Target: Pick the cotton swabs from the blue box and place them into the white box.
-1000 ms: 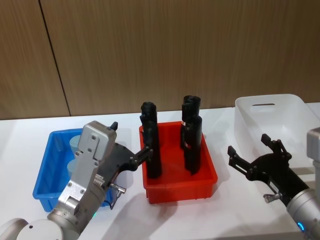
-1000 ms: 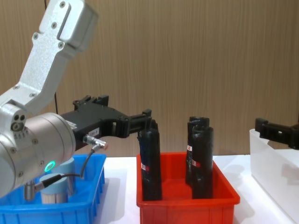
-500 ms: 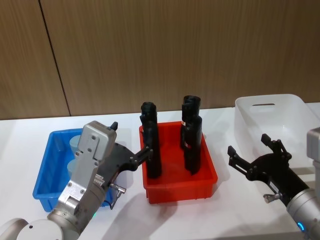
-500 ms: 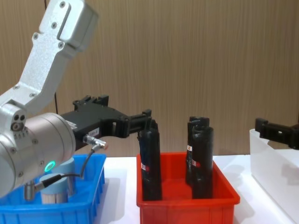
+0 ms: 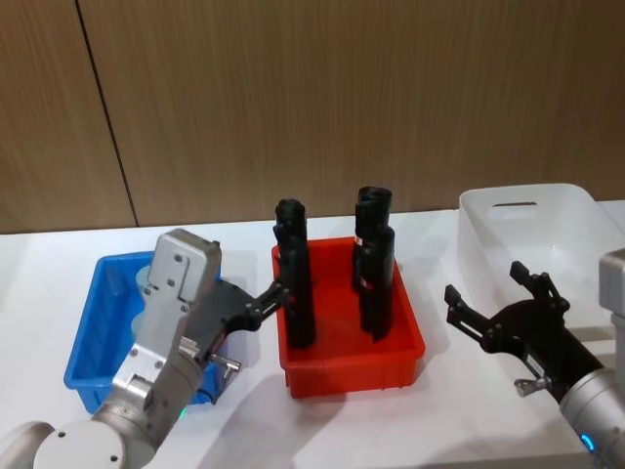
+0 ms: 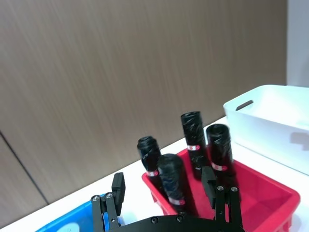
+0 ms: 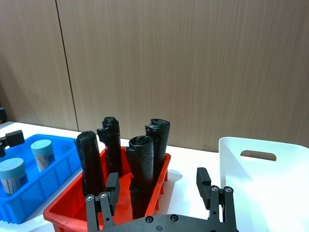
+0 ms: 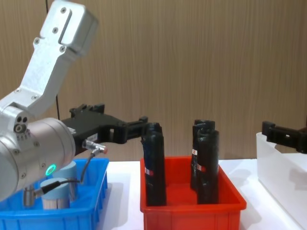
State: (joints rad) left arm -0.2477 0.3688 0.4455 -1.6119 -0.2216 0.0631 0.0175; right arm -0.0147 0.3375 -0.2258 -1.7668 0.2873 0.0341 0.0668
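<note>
Left gripper [image 5: 262, 298]: fingers spread, empty, tips close to a black roll [image 5: 296, 283] in the red bin [image 5: 352, 366]. Cotton swabs [image 7: 40, 153] stand in the blue box [image 5: 90, 342], below and behind it. Right gripper [image 5: 483, 283]: spread, empty, white box [image 5: 586, 210] just beyond.

A big wall [image 5: 342, 98] of brown wood stands at the back of the room. The wood has fine streaks running up and down. A thin dark line [image 5: 103, 117] runs down the wall above the table's left end, where two boards meet. In the left wrist view, a plain pale strip of wall [image 6: 298, 43] stands next to the wood. The table [image 5: 39, 283] is white and smooth, and its back edge goes right up to the wall. The light is soft and even. It makes faint grey shadows on the table.
</note>
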